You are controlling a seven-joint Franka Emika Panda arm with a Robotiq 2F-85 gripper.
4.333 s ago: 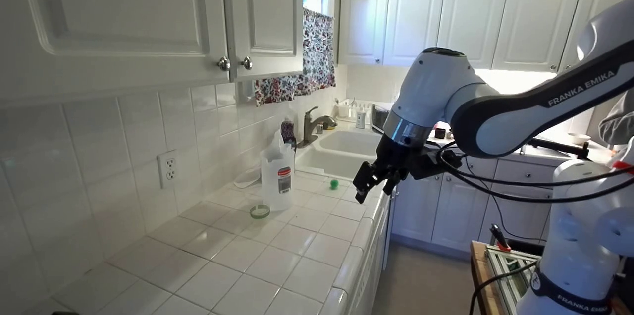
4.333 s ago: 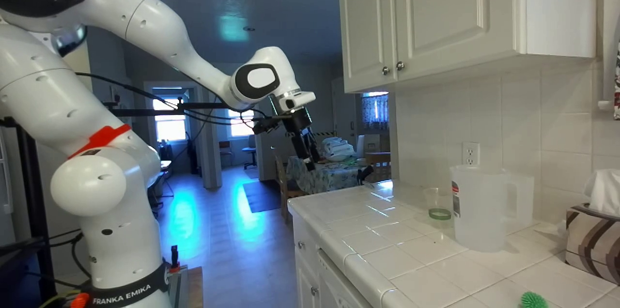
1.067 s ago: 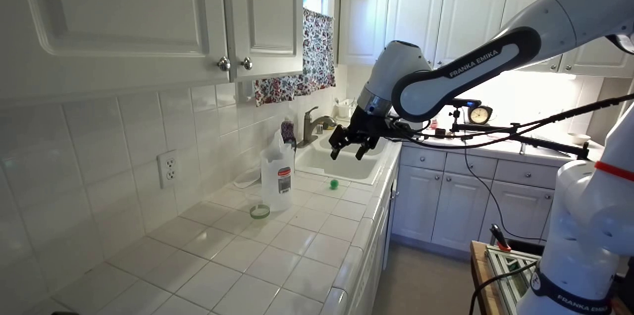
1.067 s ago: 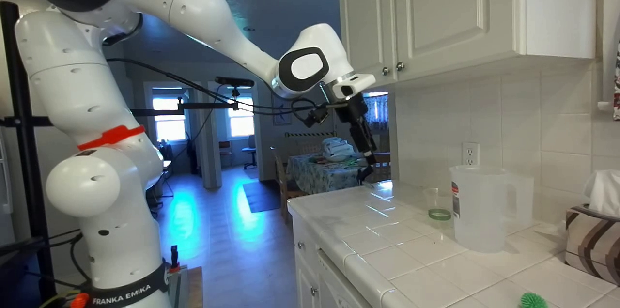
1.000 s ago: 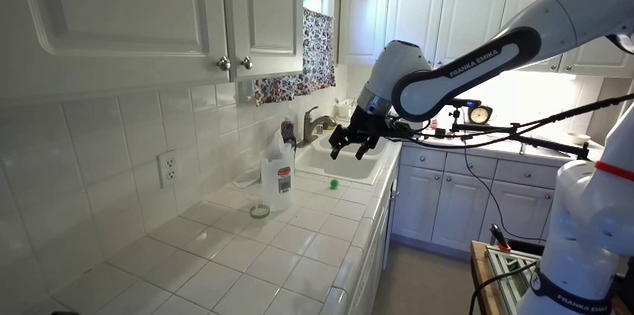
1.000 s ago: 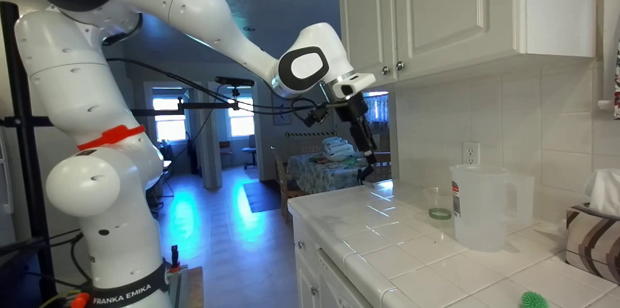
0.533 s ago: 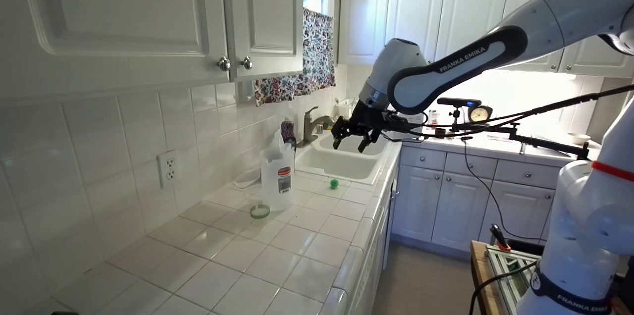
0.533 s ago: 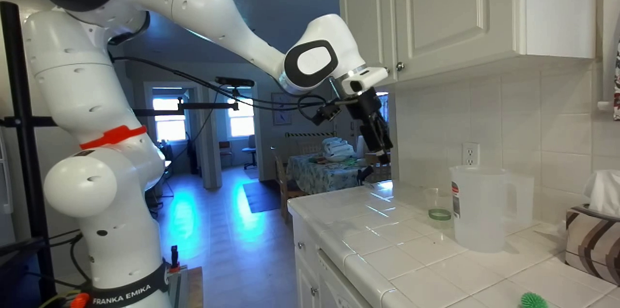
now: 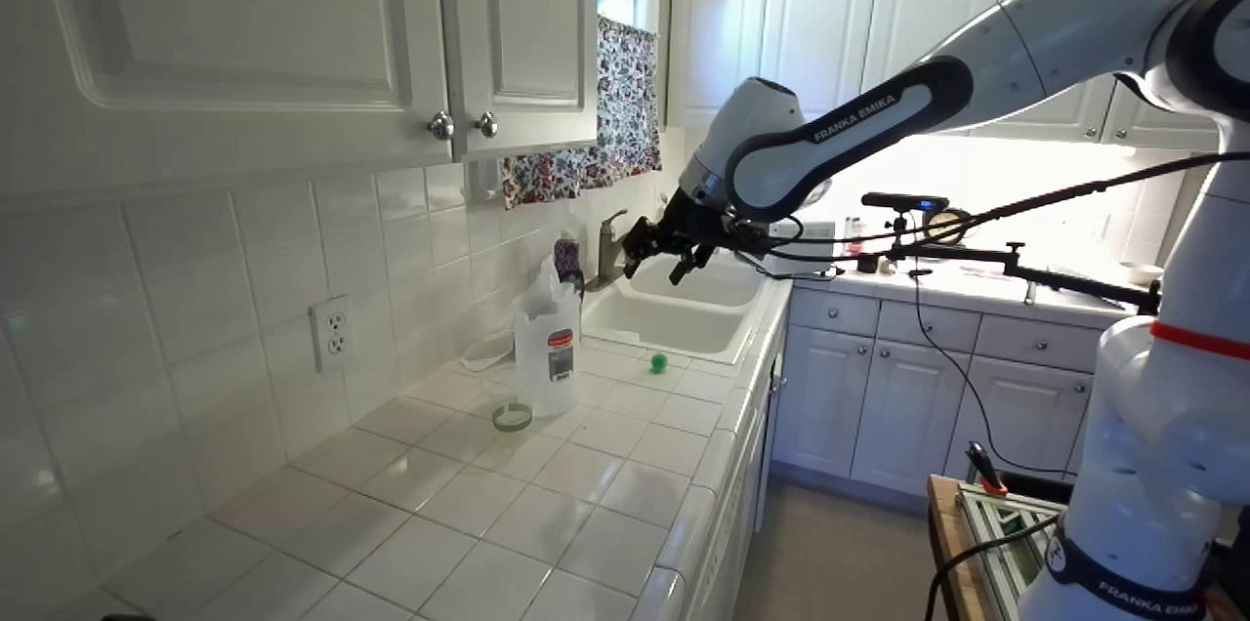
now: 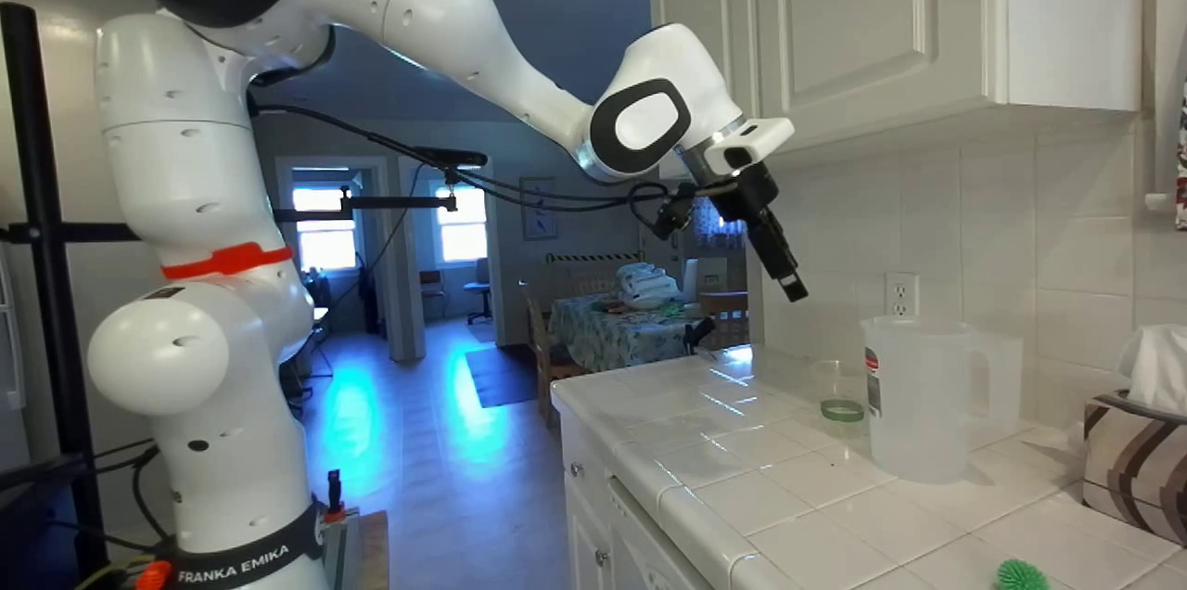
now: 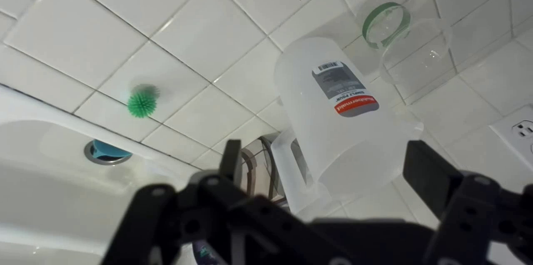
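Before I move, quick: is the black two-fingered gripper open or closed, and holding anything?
Gripper: open, jaws apart, holding nothing; the translucent white plastic pitcher shows beyond it in the wrist view, ungripped.

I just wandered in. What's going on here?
A robot arm holds its gripper up in the air by the tiled kitchen counter. The gripper is open and empty, so nothing is being handled at this moment. It is angled toward a translucent pitcher, which stands upright on the counter, not touching it. Beside the pitcher is a clear cup with a green band, and a spiky green ball rests on the tiles near the sink.
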